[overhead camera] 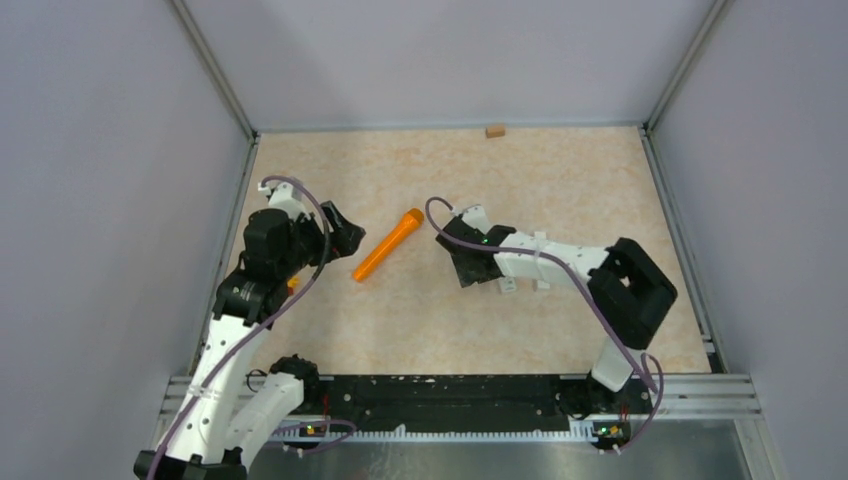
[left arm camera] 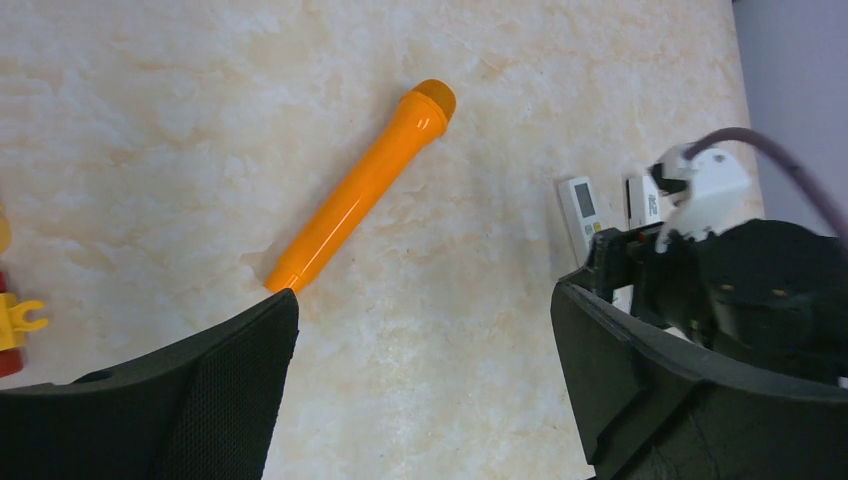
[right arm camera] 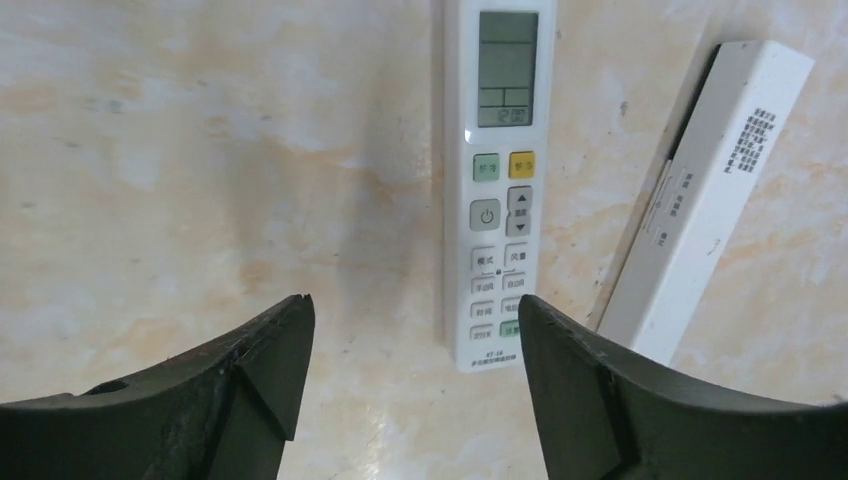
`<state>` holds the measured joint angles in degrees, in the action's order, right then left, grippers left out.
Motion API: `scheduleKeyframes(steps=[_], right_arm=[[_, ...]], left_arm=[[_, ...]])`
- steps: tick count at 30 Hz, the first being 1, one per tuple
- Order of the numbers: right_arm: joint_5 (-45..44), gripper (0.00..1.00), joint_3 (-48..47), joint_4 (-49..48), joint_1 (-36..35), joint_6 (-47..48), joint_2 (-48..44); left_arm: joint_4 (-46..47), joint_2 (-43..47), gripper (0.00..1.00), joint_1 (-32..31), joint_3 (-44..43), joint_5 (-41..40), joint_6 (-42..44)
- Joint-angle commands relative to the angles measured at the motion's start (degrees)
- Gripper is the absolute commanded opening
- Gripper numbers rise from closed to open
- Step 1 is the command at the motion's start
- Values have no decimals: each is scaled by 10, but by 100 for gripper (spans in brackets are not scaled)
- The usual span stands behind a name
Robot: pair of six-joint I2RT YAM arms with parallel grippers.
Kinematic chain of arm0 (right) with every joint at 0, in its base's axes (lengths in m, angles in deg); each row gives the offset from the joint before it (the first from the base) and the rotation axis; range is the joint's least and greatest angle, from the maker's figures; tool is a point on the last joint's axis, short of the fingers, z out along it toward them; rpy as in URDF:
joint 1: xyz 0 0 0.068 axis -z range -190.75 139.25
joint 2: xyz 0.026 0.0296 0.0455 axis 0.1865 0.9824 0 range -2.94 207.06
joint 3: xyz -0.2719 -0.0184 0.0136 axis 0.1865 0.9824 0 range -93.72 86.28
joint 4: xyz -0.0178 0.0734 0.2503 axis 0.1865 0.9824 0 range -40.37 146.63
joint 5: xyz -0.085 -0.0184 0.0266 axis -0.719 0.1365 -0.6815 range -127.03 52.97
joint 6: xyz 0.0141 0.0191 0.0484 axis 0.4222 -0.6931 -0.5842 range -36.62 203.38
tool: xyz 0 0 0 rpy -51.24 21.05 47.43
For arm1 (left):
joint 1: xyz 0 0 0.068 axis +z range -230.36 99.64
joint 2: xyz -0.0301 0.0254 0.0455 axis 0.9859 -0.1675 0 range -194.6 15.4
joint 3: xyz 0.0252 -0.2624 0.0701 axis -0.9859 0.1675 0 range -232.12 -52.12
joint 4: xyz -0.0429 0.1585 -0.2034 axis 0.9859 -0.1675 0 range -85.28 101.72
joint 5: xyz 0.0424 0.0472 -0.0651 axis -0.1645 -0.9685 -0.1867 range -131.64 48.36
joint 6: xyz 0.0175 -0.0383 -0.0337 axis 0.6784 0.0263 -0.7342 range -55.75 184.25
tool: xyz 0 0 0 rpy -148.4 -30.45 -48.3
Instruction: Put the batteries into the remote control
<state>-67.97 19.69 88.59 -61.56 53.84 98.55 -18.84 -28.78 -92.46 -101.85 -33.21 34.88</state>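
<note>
A white remote control (right arm camera: 497, 180) lies face up with its screen and buttons showing. My right gripper (right arm camera: 412, 305) hovers open and empty just above its near end. A second white remote-like bar (right arm camera: 715, 190) lies to its right, label side up. In the top view both white pieces (overhead camera: 508, 285) peek out under my right gripper (overhead camera: 468, 268). An orange torch-like tube (overhead camera: 388, 245) lies between the arms. My left gripper (left arm camera: 422, 300) is open and empty, its left finger by the tube's (left arm camera: 360, 190) near end. No batteries are in view.
A small wooden block (overhead camera: 494, 130) sits at the far wall. A yellow and red toy piece (left arm camera: 15, 320) lies at the left, beside my left arm. The right arm's black wrist (left arm camera: 740, 280) fills the right of the left wrist view. Grey walls enclose the table (overhead camera: 560, 190).
</note>
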Motion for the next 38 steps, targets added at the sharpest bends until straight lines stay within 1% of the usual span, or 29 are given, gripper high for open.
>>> scheduleKeyframes(steps=[1,2,3,6,9,11,14,18,21,25,29,31,34,38], right_arm=[[37,89,14,-45,-7,-23,-147],[23,94,27,-50,-7,-28,-181],[4,95,49,-55,-6,-35,-219],[-70,95,99,-51,0,-47,-332],[-156,96,119,1,9,-58,-442],[-215,96,116,45,12,-65,-501],[-269,96,101,107,14,-75,-584],[-322,96,83,155,14,-70,-685],[-334,97,56,172,14,-72,-743],[-300,97,0,181,14,-92,-789],[-288,97,-1,159,14,-89,-802],[-287,97,1,153,14,-83,-795],[-286,97,-8,173,14,-89,-781],[-291,98,7,167,14,-98,-783]], left_arm=[[-26,7,99,2,-40,-29,25],[-34,11,99,2,-47,-37,29],[-44,15,99,2,-52,-49,32],[-69,37,99,2,-56,-96,39],[-80,70,99,1,-56,-132,46],[-82,97,99,1,-55,-147,52],[-87,137,99,1,-52,-170,56],[-93,187,99,1,-47,-198,52],[-97,217,99,1,-50,-208,63],[-116,236,99,1,-89,-241,109],[-128,240,99,1,-125,-249,140],[-126,243,99,1,-127,-253,140],[-116,244,99,1,-120,-252,131],[-107,242,99,1,-109,-243,125]])
